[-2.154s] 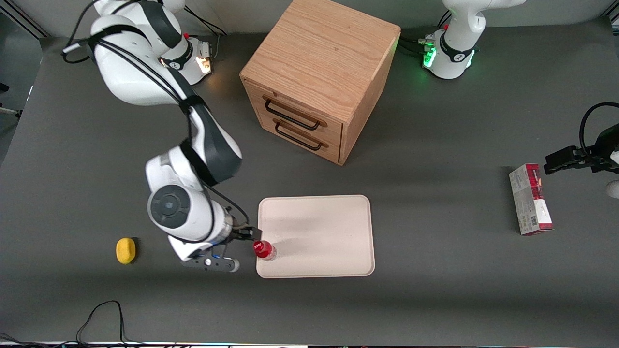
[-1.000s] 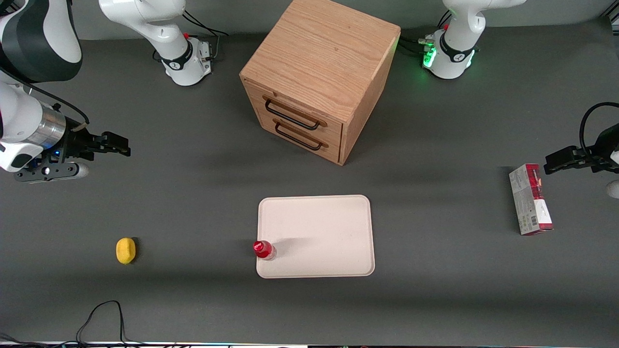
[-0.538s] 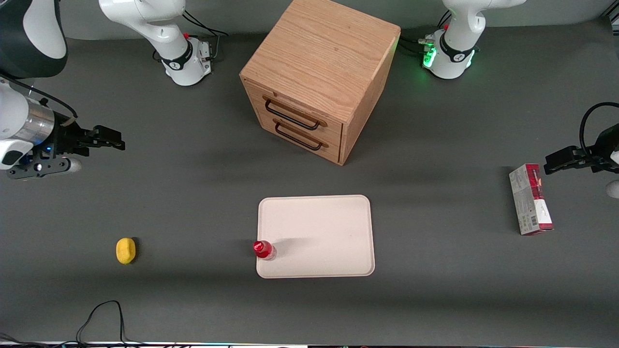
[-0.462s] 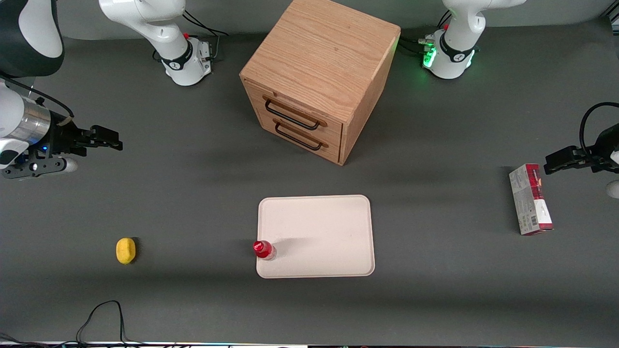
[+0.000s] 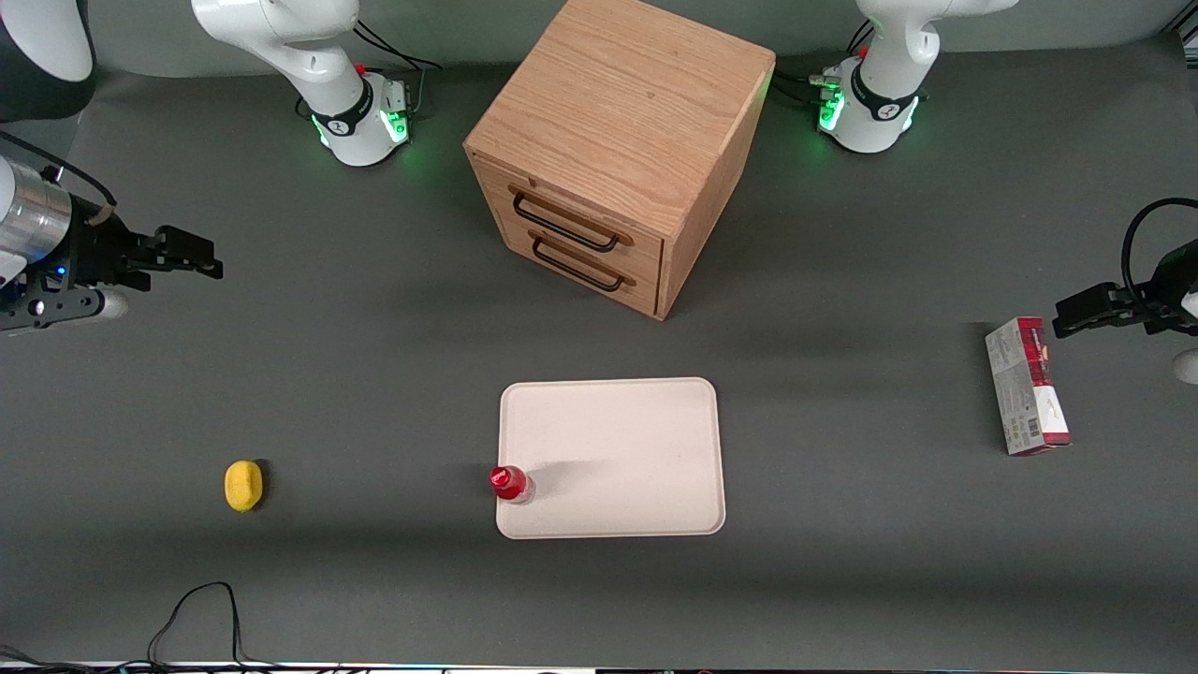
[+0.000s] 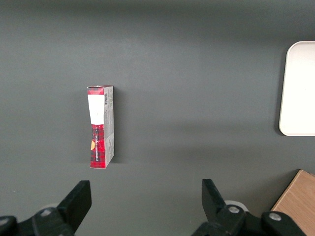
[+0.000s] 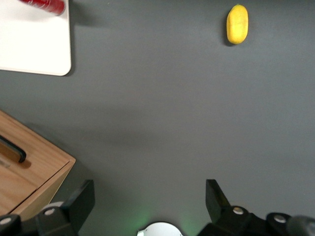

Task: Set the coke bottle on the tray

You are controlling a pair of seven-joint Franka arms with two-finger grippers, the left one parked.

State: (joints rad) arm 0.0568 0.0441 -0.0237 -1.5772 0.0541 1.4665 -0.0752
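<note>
Red against cream, the coke bottle stands upright on the tray, at the rim on the working arm's end and at the corner nearer the front camera, its long axis vertical so that the cap faces up. The gripper hangs high at the working arm's end of the table, well apart from the tray and holding nothing; in the right wrist view its two fingers are spread wide with bare dark table between them. From those fingertips the bottle lies well off toward the parked arm's end and nearer the front camera, with the lemon lying closer to the fingers than the bottle, also nearer the camera. The wooden drawer cabinet stands farther from the camera than the tray, and the red-and-white carton lies toward the parked arm's end. Judged from how things lie, the placing looks done: the bottle rests on the tray untouched, though close enough to the rim that a nudge could tip it off.
</note>
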